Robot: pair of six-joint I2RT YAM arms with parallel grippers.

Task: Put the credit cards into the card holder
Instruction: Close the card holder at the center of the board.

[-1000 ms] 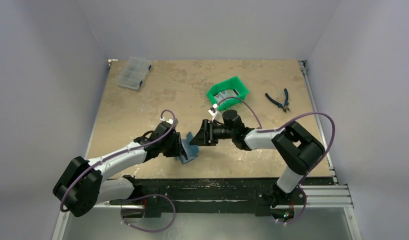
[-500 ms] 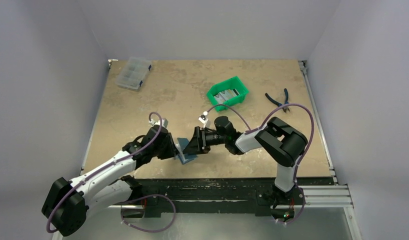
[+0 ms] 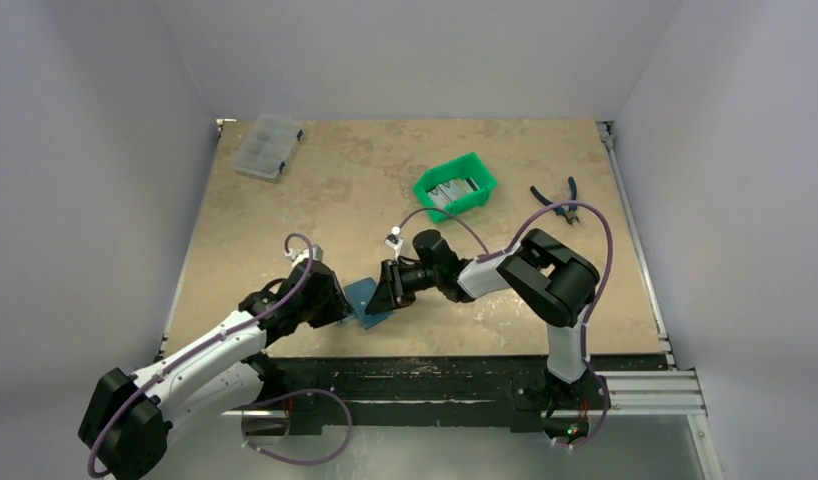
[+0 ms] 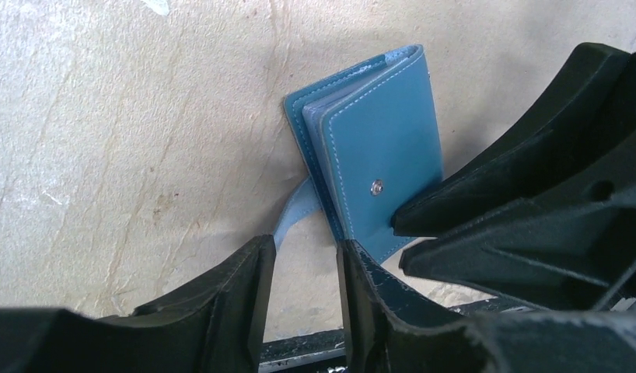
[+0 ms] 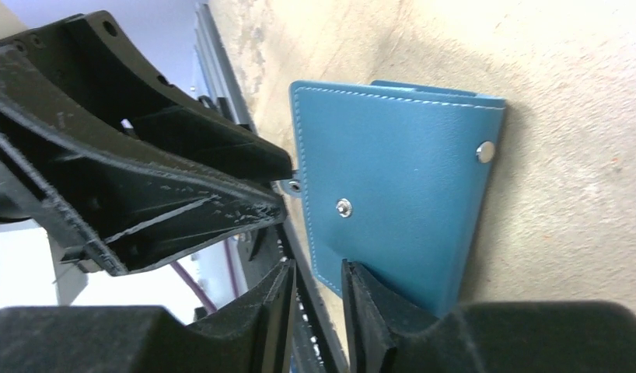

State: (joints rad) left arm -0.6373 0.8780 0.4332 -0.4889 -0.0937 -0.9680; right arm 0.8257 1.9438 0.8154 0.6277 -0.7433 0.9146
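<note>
In green bin (image 3: 488, 180), credit cards (image 3: 453, 190)

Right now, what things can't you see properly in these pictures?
- The credit cards in the green bin: in the top view they are too small to count.
- Inside the card holder: in both wrist views its cover hides the pockets, so I cannot tell if cards are in it.
- Whether the left gripper pinches the strap: the left wrist view leaves this unclear.
- Whether the right gripper grips the holder's edge: the right wrist view leaves this unclear.
</note>
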